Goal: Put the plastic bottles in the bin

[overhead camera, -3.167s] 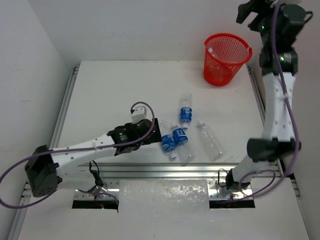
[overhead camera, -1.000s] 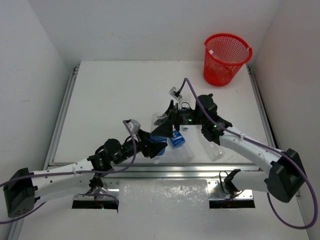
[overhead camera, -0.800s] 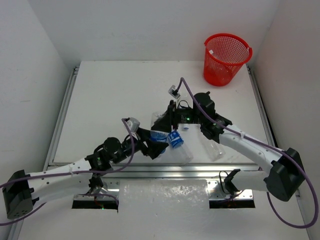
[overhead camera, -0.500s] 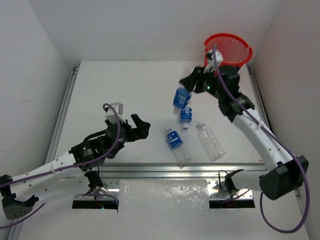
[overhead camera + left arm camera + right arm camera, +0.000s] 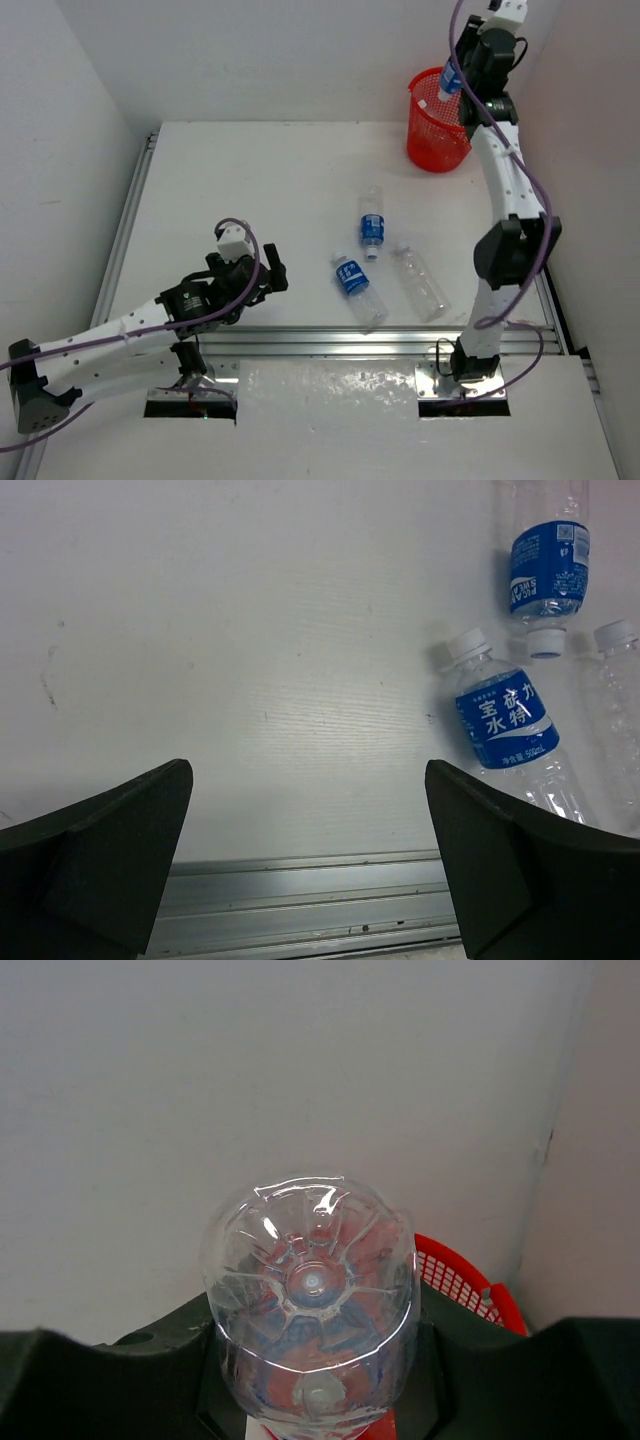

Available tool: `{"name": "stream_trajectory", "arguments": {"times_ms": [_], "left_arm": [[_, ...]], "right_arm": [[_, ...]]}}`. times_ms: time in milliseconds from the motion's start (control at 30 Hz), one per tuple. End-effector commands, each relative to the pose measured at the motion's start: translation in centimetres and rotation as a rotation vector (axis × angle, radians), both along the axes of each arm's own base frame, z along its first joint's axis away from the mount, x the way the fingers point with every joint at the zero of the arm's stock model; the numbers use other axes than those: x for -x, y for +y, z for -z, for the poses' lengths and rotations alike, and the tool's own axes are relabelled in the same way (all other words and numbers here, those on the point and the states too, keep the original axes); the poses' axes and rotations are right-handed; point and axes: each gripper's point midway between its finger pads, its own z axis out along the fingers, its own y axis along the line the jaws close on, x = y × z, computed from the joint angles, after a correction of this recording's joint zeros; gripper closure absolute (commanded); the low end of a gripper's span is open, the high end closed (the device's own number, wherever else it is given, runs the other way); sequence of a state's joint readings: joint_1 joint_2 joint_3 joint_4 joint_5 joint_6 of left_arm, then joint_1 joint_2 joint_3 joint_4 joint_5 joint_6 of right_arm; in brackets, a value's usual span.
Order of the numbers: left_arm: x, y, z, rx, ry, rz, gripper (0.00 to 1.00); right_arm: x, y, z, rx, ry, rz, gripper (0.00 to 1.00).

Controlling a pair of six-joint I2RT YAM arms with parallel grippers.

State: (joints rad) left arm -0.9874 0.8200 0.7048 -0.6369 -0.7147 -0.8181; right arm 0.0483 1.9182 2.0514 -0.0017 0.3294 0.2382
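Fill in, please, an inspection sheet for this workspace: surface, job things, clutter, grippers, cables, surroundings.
Surface: white table; no spill seen.
Job's things: red bin in the far right corner; farther blue-label bottle, nearer blue-label bottle and unlabelled bottle lying on the table; held bottle raised at the bin.
Clutter: nothing seen.
Grippers: left gripper open and empty, low over the table; right gripper shut on the held bottle.
Cables: purple cables along both arms.
Surroundings: white walls.
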Motion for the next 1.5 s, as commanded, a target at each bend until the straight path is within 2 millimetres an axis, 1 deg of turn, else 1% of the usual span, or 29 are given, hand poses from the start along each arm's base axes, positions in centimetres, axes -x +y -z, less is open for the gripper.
{"name": "stream_trajectory", "arguments": {"times_ms": [0,67,100,133,167,200,233,300,333,367,400,433,500,533,633,700,800,833,867,900,967,1033,1067,1133,1167,1200,1233,1400,1467], "left_arm": [[-0.4,-0.1,-0.8,0.025,-0.030,-0.022,0.00],[-0.5,-0.4,-0.3,0.025,-0.030,-0.009,0.00],[-0.5,-0.4,-0.1,0.024,-0.027,-0.006,0.00],[-0.5,-0.4,0.2,0.015,-0.026,-0.011,0.00],[-0.6,-0.3,0.3,0.010,-0.027,-0.016,0.00],[-0.8,-0.3,0.2,0.002,-0.027,-0.026,0.00],[-0.8,-0.2,0.2,-0.005,-0.022,-0.030,0.00],[-0.9,-0.6,0.0,-0.001,-0.014,-0.026,0.00],[-0.9,-0.9,-0.2,0.003,-0.011,-0.020,0.00],[-1.0,-1.2,-0.3,0.011,-0.006,-0.016,0.00],[-1.0,-2.1,-0.6,0.031,0.005,0.003,0.00],[-1.0,-2.6,-0.6,0.041,0.010,0.017,0.00],[-1.2,-4.0,-0.6,0.071,0.028,0.043,0.00],[-1.3,-4.5,-0.5,0.085,0.034,0.050,0.00],[-1.4,-6.8,0.5,0.112,0.081,0.092,0.00],[-1.5,-8.3,2.4,0.124,0.134,0.097,0.00],[-2.0,-11.5,2.5,0.231,0.159,0.120,0.00],[-2.4,-12.9,2.7,0.270,0.188,0.103,0.00],[-2.6,-13.4,3.0,0.259,0.201,0.103,0.00],[-3.2,-14.8,1.7,0.317,0.208,0.076,0.00],[-3.4,-15.3,3.7,0.295,0.287,-0.020,0.00],[-4.3,-17.0,4.0,0.296,0.321,-0.056,0.00],[-3.9,-17.2,4.7,0.270,0.358,-0.067,0.00],[-3.7,-18.9,5.4,0.231,0.403,-0.084,0.00],[-4.0,-20.0,5.8,0.221,0.419,-0.103,0.00],[-3.9,-20.3,6.1,0.198,0.421,-0.117,0.00],[-3.3,-20.1,6.8,0.157,0.447,-0.130,0.00],[-1.7,-22.6,10.4,0.111,0.552,-0.146,0.00],[-1.0,-23.2,11.1,0.101,0.556,-0.155,0.01]], "right_arm": [[-3.6,-1.0,0.9,0.110,-0.028,0.081,1.00],[-4.6,-1.6,0.2,0.112,-0.058,0.088,1.00],[-5.7,-1.7,1.8,0.109,-0.033,0.075,1.00],[-6.0,-2.2,2.1,0.091,-0.021,0.080,1.00],[-6.2,-2.1,2.8,0.086,-0.005,0.072,0.89],[-6.2,-2.4,3.0,0.078,-0.002,0.073,0.72],[-6.3,-2.6,4.2,0.066,0.018,0.072,0.55],[-6.1,-2.5,4.6,0.059,0.036,0.053,0.40],[-6.0,-2.5,4.1,0.061,0.031,0.055,0.33],[-6.0,-2.5,3.8,0.062,0.027,0.055,0.15],[-5.7,-2.6,3.3,0.064,0.038,0.058,0.05],[-5.5,-2.5,2.8,0.062,0.035,0.057,0.01],[-4.9,-2.3,1.8,0.050,0.032,0.041,0.01],[-3.9,-2.2,0.1,0.041,0.006,0.036,0.01],[-2.3,-2.1,-2.5,0.033,-0.031,0.030,0.01],[-0.9,-1.9,-3.9,0.022,-0.027,0.021,0.01],[1.0,-0.2,-1.6,-0.064,0.082,-0.050,0.01],[3.0,2.2,-0.3,-0.097,0.142,-0.141,0.01],[4.1,3.2,0.5,-0.104,0.175,-0.172,0.01],[5.4,4.4,1.1,-0.099,0.205,-0.203,0.01],[9.4,6.9,4.3,-0.067,0.332,-0.240,0.01],[12.2,7.8,6.9,-0.056,0.408,-0.250,0.01],[14.8,8.3,9.4,-0.075,0.454,-0.278,0.01],[18.0,8.6,12.1,-0.110,0.464,-0.315,0.01],[18.8,8.6,12.9,-0.118,0.469,-0.318,0.01],[19.4,8.7,13.3,-0.123,0.465,-0.325,0.01],[20.2,8.8,15.0,-0.128,0.500,-0.329,0.01],[22.1,8.7,16.5,-0.138,0.537,-0.336,0.01],[22.4,8.7,16.5,-0.141,0.537,-0.344,0.01]]}}
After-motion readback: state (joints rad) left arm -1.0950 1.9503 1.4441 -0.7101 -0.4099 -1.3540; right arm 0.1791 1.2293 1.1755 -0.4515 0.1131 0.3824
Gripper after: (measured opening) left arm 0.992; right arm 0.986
